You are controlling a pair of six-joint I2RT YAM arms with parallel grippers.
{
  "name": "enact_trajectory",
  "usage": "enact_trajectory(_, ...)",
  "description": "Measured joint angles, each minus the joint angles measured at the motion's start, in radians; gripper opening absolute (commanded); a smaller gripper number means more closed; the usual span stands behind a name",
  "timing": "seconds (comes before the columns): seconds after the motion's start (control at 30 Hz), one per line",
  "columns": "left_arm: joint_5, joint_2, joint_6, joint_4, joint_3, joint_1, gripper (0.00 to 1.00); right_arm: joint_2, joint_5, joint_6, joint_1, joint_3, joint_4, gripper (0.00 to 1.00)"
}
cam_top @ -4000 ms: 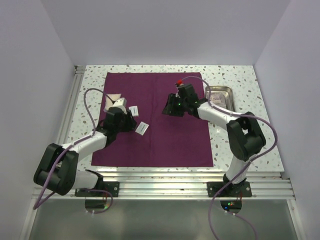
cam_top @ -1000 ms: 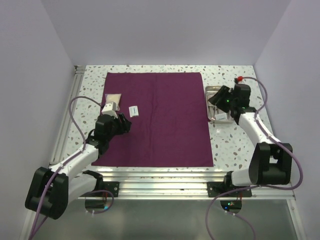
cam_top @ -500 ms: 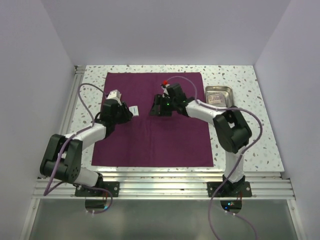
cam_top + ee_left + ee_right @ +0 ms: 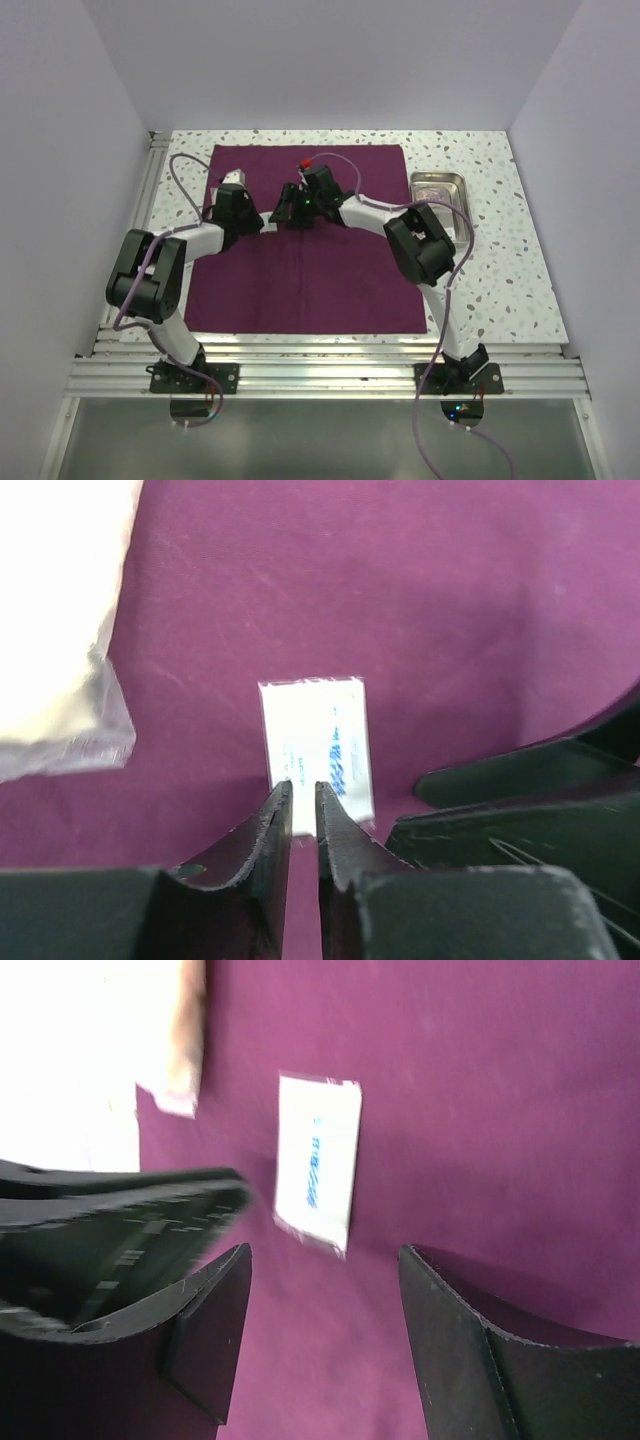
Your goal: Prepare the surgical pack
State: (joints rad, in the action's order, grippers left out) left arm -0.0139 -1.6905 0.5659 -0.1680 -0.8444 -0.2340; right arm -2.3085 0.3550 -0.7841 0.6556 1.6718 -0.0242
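Surgical pack (image 4: 330, 270) lies spread flat across the counter (image 4: 480, 290): soft, light, limp cloth, best pinched at a corner. Left gripper (image 4: 303, 805) is nearly pinched together at the white sachet (image 4: 318, 735), grip unclear. Right gripper (image 4: 325, 1260) gapes wide, holding nothing.

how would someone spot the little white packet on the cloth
Find the big plum drape on the table and look at the part just left of its middle. The small white packet lies flat there, beside a larger clear pouch; only the packet is opaque white with blue print.
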Motion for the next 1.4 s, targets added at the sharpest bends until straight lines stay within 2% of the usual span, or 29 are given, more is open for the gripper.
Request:
enact_trajectory(0.07, -0.003, -0.049, 0.000, 0.003, -0.026, 0.002, 0.13, -0.024, -0.003, -0.018, 0.001, 0.032, 0.005, 0.64)
enact_trajectory(0.3, -0.018, -0.126, 0.000, 0.014, -0.080, 0.005, 0.11, -0.083, -0.032, -0.077, 0.013, 0.117, 0.008, 0.63)
enact_trajectory(0.5, -0.011, -0.142, 0.003, 0.005, -0.092, 0.005, 0.09, -0.102, -0.054, -0.115, 0.018, 0.138, 0.000, 0.51)
enact_trajectory(0.53, -0.006, -0.142, 0.005, 0.003, -0.092, 0.006, 0.09, -0.103, -0.056, -0.120, 0.018, 0.139, 0.000, 0.44)
enact_trajectory(0.73, 0.016, -0.143, 0.023, -0.012, -0.085, 0.016, 0.08, -0.104, -0.080, -0.166, 0.014, 0.092, 0.050, 0.20)
enact_trajectory(0.97, 0.043, -0.143, 0.026, -0.037, -0.073, 0.024, 0.06, -0.104, -0.084, -0.211, 0.009, 0.046, 0.124, 0.00)
enact_trajectory(1.07, 0.063, -0.129, 0.034, -0.069, -0.044, 0.023, 0.15, -0.103, -0.082, -0.227, 0.008, 0.031, 0.151, 0.00)
enact_trajectory(1.2, 0.067, -0.023, 0.047, -0.077, 0.067, 0.018, 0.33, -0.069, -0.087, -0.236, 0.011, -0.027, 0.176, 0.00)
enact_trajectory(1.4, 0.051, 0.148, 0.051, -0.109, 0.159, 0.016, 0.40, 0.060, -0.104, -0.230, -0.006, -0.151, 0.177, 0.00)
